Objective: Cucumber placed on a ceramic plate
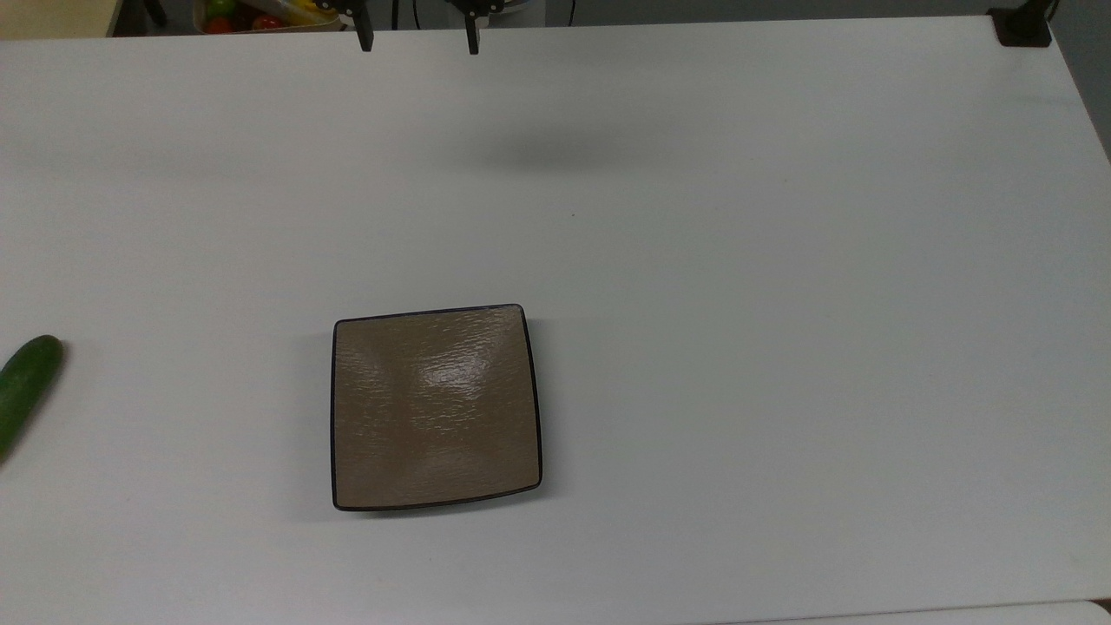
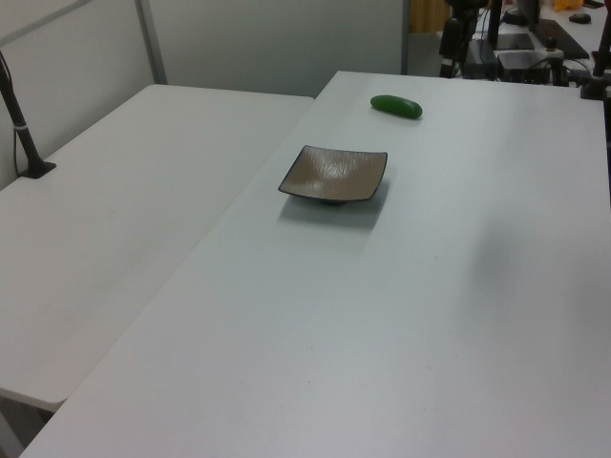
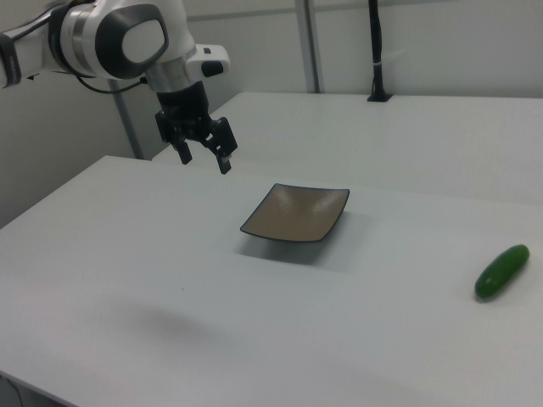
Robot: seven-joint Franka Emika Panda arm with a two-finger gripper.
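On the white table [image 1: 781,347] sits the square brown ceramic plate [image 1: 436,406], bare, while the cucumber [image 1: 24,386] lies well apart at the top view's left edge. Above the table hangs the gripper [image 3: 204,156], fingers spread and holding nothing.

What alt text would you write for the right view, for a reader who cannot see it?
A robot arm's open gripper hangs above a white table, holding nothing. A square brown ceramic plate sits empty mid-table, and a green cucumber lies apart from it near the right view's right edge.
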